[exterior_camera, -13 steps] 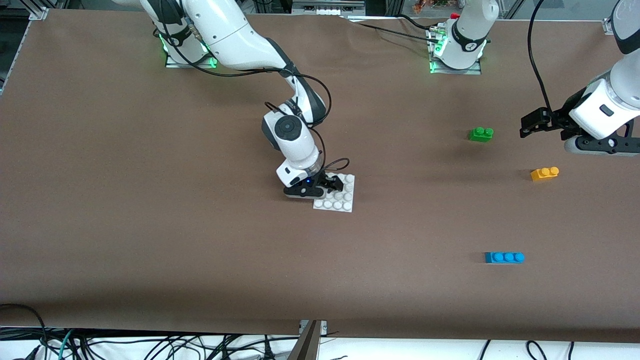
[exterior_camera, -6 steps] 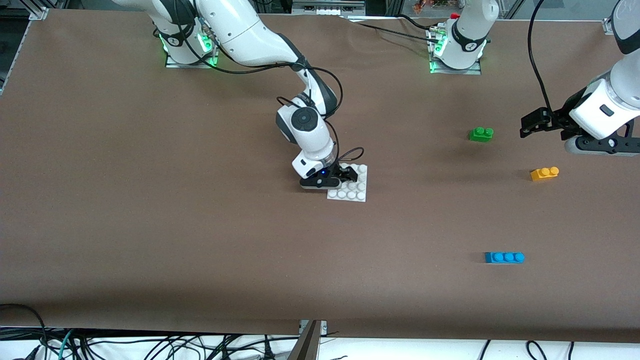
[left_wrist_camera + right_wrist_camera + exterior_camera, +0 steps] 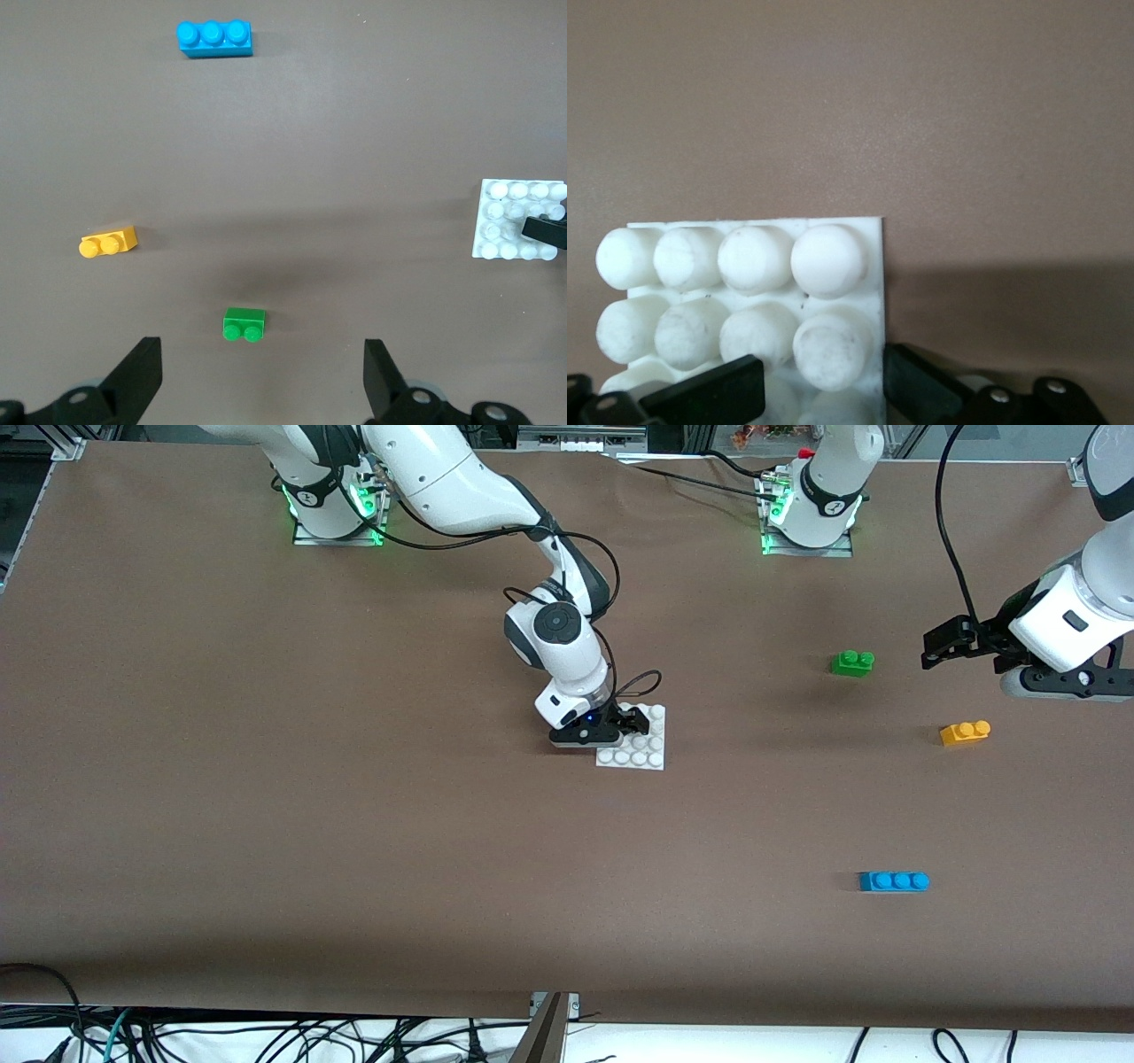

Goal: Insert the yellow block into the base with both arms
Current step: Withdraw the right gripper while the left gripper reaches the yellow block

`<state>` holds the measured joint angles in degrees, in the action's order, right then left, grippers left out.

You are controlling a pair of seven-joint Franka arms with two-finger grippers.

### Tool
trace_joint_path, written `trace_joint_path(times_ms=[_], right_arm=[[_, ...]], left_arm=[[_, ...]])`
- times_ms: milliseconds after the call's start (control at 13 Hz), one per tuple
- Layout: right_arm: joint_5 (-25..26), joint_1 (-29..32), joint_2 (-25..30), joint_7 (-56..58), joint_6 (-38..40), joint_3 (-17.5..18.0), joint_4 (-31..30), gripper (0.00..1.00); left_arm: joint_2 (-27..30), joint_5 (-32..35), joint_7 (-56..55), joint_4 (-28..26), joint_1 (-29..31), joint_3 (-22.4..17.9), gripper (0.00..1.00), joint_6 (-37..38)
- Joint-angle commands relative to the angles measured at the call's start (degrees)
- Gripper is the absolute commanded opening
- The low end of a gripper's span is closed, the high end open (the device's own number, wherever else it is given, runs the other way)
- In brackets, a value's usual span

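Observation:
The white studded base [image 3: 645, 751] lies mid-table, and my right gripper [image 3: 620, 726] is shut on its edge farthest from the left arm. In the right wrist view the black fingers [image 3: 709, 394] pinch a corner stud and rim of the base [image 3: 735, 266]. The yellow block [image 3: 965, 732] lies loose on the table toward the left arm's end. My left gripper [image 3: 941, 646] hangs open and empty in the air over the table between the green brick and the yellow block. The left wrist view shows the yellow block [image 3: 108, 243] and the base [image 3: 509, 221].
A green two-stud brick [image 3: 852, 662] lies farther from the front camera than the yellow block. A blue three-stud brick [image 3: 893, 881] lies nearer to that camera. Brown cloth covers the table; cables hang at its front edge.
My right gripper has dragged the base toward the left arm's end of the table and a little away from the front camera. The left arm has not moved.

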<state>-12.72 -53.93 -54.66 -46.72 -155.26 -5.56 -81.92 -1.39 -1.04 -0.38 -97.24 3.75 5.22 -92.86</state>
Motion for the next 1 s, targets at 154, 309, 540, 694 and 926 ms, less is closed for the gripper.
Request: trace_joint_path(times_ms=[154,309,540,694,926], right_arm=[[-1.3,0.4,-1.1,-0.5,0.2,-0.5,3.6,0.95],[-2.7,1.3,0.1,-0.1,0.9,-0.7,4.0,1.00],[-2.1,2.9,3.8,1.0,9.6,-2.6,4.8,1.00],[-2.5,5.7,9.3,5.6,16.9,-2.7,3.4,1.00],[-1.9,11.9,18.8,10.3,28.7,-3.0,-0.2,1.00]], left_arm=[[0.0,0.7,-0.3,0.2,0.4,0.3,1.00,0.7],[0.0,0.7,-0.3,0.2,0.4,0.3,1.00,0.7],[0.0,0.7,-0.3,0.2,0.4,0.3,1.00,0.7],[0.0,0.8,-0.3,0.2,0.4,0.3,1.00,0.7],[0.0,0.8,-0.1,-0.4,0.5,0.3,1.00,0.7]])
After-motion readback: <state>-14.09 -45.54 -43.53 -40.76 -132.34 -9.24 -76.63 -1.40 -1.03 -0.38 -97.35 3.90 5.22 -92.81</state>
